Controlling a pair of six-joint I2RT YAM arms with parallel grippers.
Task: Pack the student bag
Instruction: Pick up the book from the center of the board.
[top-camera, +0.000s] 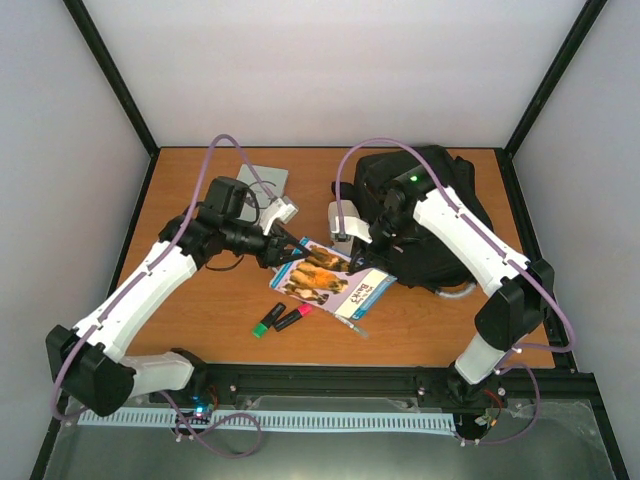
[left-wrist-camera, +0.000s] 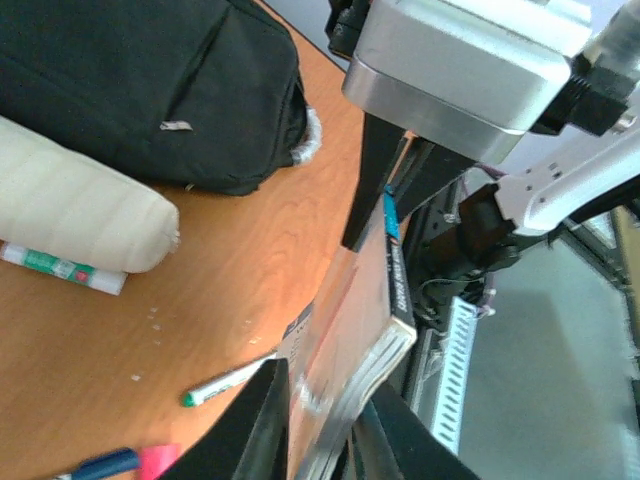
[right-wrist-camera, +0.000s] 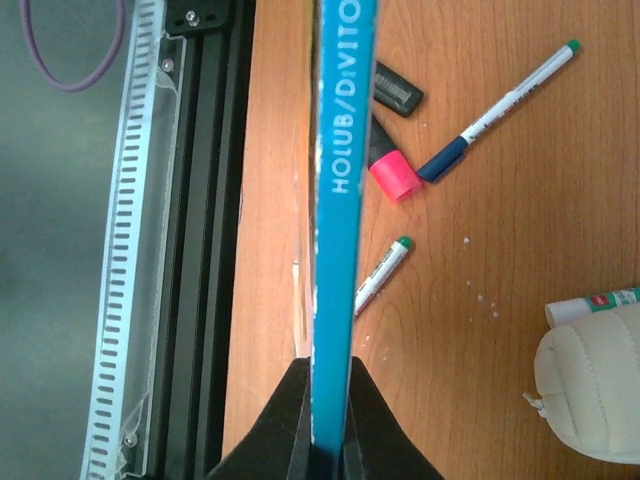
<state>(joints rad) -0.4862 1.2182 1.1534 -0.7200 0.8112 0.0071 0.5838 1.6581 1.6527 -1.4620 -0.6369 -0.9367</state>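
Observation:
The student bag (top-camera: 435, 215), a large black backpack, lies at the back right of the table and shows at the upper left in the left wrist view (left-wrist-camera: 150, 90). A book with a blue spine (right-wrist-camera: 335, 180) and a dog picture on its cover (top-camera: 330, 278) is held tilted above the table between both arms. My right gripper (right-wrist-camera: 328, 440) is shut on the spine end. My left gripper (left-wrist-camera: 320, 440) has one finger on the cover and one on the page side (left-wrist-camera: 370, 320), closing on the book. In the top view the left gripper (top-camera: 275, 250) is closing on the book's left end and the right gripper (top-camera: 375, 240) holds its right end.
A cream ribbed pencil case (top-camera: 343, 222) lies against the bag, with a glue stick (left-wrist-camera: 60, 268) beside it. Highlighters (top-camera: 293, 317) and a green-capped pen (left-wrist-camera: 225, 380) lie under and in front of the book. A grey pad (top-camera: 265, 180) sits at the back left.

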